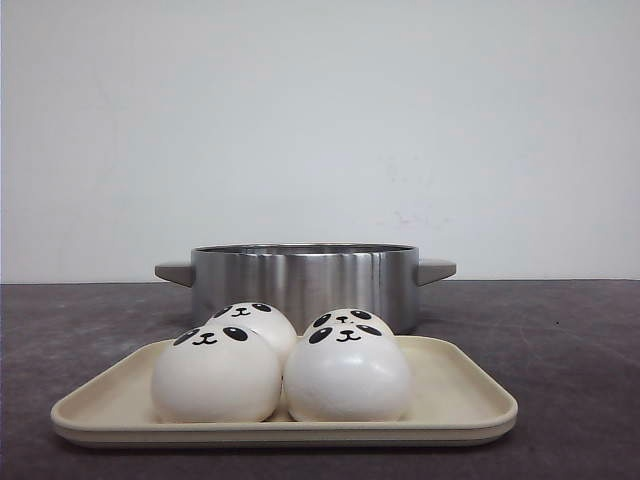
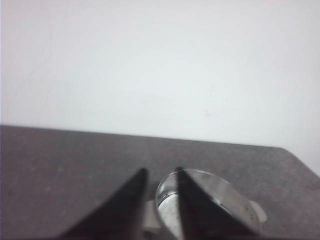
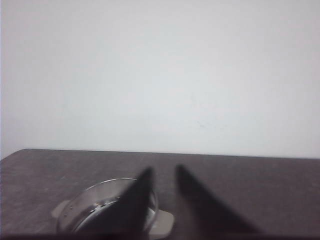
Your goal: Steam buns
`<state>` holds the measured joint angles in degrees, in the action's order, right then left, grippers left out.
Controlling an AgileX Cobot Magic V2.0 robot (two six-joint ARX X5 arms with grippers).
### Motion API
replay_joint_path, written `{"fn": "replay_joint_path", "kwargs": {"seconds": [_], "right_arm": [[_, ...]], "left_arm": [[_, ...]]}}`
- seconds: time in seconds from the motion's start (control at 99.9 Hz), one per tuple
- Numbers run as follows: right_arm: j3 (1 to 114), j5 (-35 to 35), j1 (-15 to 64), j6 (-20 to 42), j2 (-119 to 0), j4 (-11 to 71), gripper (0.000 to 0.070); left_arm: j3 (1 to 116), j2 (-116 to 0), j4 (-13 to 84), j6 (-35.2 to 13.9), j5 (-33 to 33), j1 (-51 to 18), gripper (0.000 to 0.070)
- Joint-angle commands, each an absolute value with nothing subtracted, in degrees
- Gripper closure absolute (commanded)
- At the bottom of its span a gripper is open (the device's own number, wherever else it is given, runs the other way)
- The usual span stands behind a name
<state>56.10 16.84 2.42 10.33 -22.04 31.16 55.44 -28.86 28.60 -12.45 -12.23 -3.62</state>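
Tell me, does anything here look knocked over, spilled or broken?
Nothing stands out. Four panda buns sit upright, huddled together on the beige tray, and the steel pot stands level behind it.

1. The buns [image 1: 283, 360]: four glossy white domes with black panda faces, clustered touching on a cream tray [image 1: 470, 400].
2. Two sit in front; two behind, toward 12 o'clock, are mostly hidden.
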Motion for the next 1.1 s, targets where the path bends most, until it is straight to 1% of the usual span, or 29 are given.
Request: {"fn": "replay_joint_path", "kwargs": {"seconds": [0.0, 0.03, 0.06, 0.16, 0.19, 0.27, 0.3, 0.32, 0.43, 0.521, 0.661, 0.741, 0.811, 0.921, 1.011, 1.091], "right_arm": [[56.93, 17.98, 2.5, 11.42, -22.87, 31.38, 0.0117], [56.95, 18.74, 2.5, 12.38, -22.98, 31.35, 0.0066], [56.95, 19.55, 2.5, 13.19, -23.14, 31.38, 0.0046], [56.95, 21.5, 2.5, 14.59, -23.31, 30.98, 0.004], [56.95, 21.61, 2.5, 14.59, -23.46, 30.59, 0.004], [56.97, 23.07, 2.5, 14.59, -23.64, 28.38, 0.004], [56.97, 24.01, 2.5, 14.61, -24.25, 26.72, 0.0041], [56.97, 24.47, 2.5, 14.68, -24.56, 25.96, 0.004], [57.23, 27.77, 2.52, 16.75, -28.34, 21.67, 0.0041], [58.28, 28.95, 3.01, 18.83, -33.87, 22.13, 0.0041], [59.79, 28.8, 7.6, 18.5, -43.05, 22.41, 0.0041], [60.75, 26.44, 12.91, 17.04, -48.93, 22.57, 0.0041], [61.54, 22.02, 18.55, 16.05, -53.82, 23.24, 0.0041], [62.5, 15.35, 26.79, 16.12, -61.25, 24.29, 0.0041], [63.7, 11.94, 31.64, 18.0, -67.11, 25.54, 0.0041], [65.08, 10.59, 34.5, 20.67, -72.01, 27.24, 0.0042]], "left_arm": [[56.14, -29.32, 29.17, -12.82, -12.53, -4.29, 0.0318], [56.14, -29.1, 29.78, -13.28, -12.53, -4.71, 0.0283], [56.14, -28.97, 30.59, -13.58, -12.53, -5.1, 0.0257], [56.14, -28.51, 34.72, -13.56, -12.51, -5.89, 0.0251], [56.14, -28.38, 35.59, -13.56, -12.47, -6.0, 0.0235], [56.14, -28.36, 37.26, -13.56, -12.45, -6.52, 0.0065], [56.14, -28.36, 37.36, -13.56, -12.45, -6.81, 0.0025], [56.14, -28.36, 37.39, -13.56, -12.45, -7.01, 0.0013], [56.14, -28.4, 37.36, -13.54, -12.49, -7.94, 0.0018], [56.14, -28.42, 37.36, -13.54, -12.47, -8.36, 0.0022], [56.14, -28.45, 37.36, -13.56, -12.45, -8.45, 0.0022], [56.14, -28.47, 37.36, -13.54, -12.43, -8.86, 0.0022], [56.14, -28.47, 37.36, -13.54, -12.4, -9.17, 0.0022], [56.14, -28.47, 37.41, -13.61, -12.47, -9.52, 0.0022], [56.14, -28.47, 37.65, -14.85, -12.49, -9.52, 0.0022], [56.14, -28.47, 38.26, -16.4, -12.51, -9.52, 0.0022]]}}
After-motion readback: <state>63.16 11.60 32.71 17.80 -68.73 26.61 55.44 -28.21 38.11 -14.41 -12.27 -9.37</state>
